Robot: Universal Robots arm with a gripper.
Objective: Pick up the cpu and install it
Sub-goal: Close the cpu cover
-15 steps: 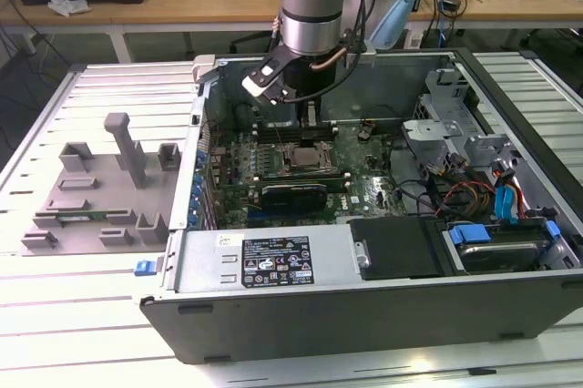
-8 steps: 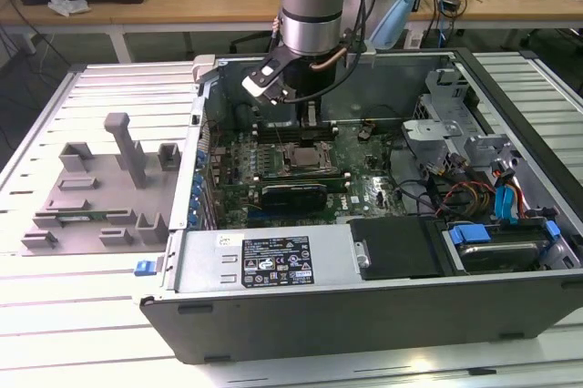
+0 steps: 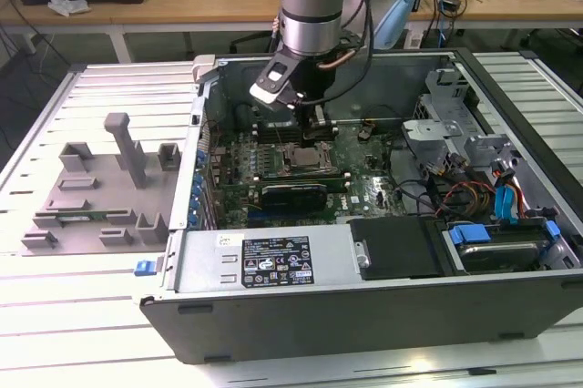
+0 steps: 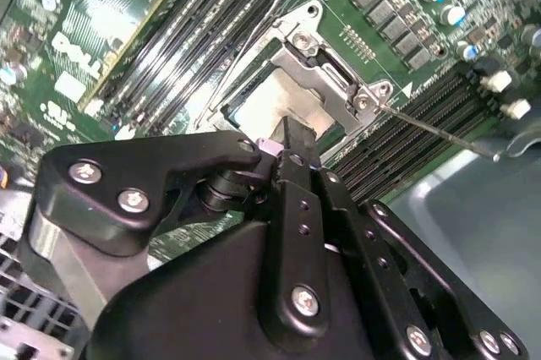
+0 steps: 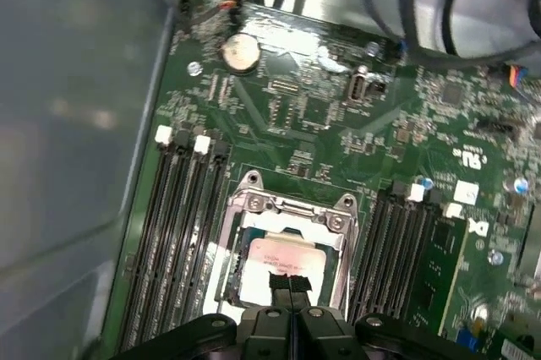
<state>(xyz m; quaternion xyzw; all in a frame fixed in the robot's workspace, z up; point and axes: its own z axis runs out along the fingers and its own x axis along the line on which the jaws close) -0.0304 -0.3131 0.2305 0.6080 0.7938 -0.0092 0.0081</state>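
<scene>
Straight above the socket frame (image 5: 292, 208) I see open room. My gripper (image 5: 288, 280) hangs there, its fingers pressed together, just over the cpu (image 5: 270, 259) that lies inside the frame. Rows of memory slots (image 5: 182, 225) stand close on both sides of the frame, so the room sideways is narrow. The thin socket lever (image 4: 431, 128) reaches out over one row. In the exterior view the black expansion card (image 3: 293, 195) lies just beside the socket, on the camera's side. The drive cage (image 3: 446, 124) and the cables (image 3: 474, 192) crowd the exterior view's right.
</scene>
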